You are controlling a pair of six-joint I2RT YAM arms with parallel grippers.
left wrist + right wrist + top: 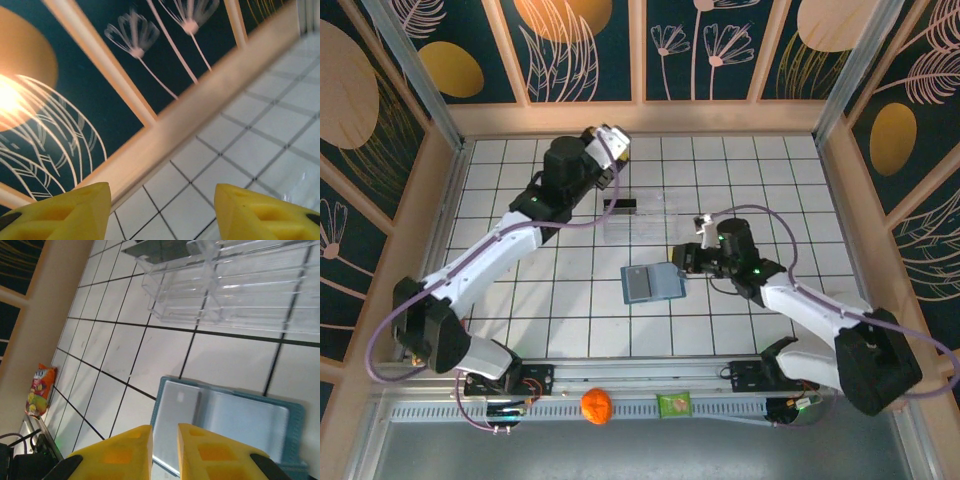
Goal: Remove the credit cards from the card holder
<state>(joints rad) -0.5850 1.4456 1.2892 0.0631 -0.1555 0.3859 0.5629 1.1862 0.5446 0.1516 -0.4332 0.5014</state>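
Teal-blue folding card holder [670, 282] lies opened flat on the white tiled table [560, 300], about mid-table and nearer to me than the clear plastic compartment tray [660, 212]. Its long axis runs left to right, with the greyish inner panel [640, 285] on my left and the teal half towards my right arm.

A small black flat card [620, 205] lies at the tray's left end, also long-side left to right. I cannot tell whether it sits inside a compartment or just beside the tray.

My right arm is bent at the elbow, its forearm reaching leftwards, and my right gripper [164, 437] is low over the holder's right edge. Its yellow fingers [125, 452] are drawn almost together, with a thin slit between them and nothing visible in it.

My left arm stretches far across the table. My left gripper [162, 212] is raised and aimed at the far wall, its jaws spread wide with only tiles between them.

A small colourful snack packet [37, 390] lies by the table's edge, its print too blurred to read.
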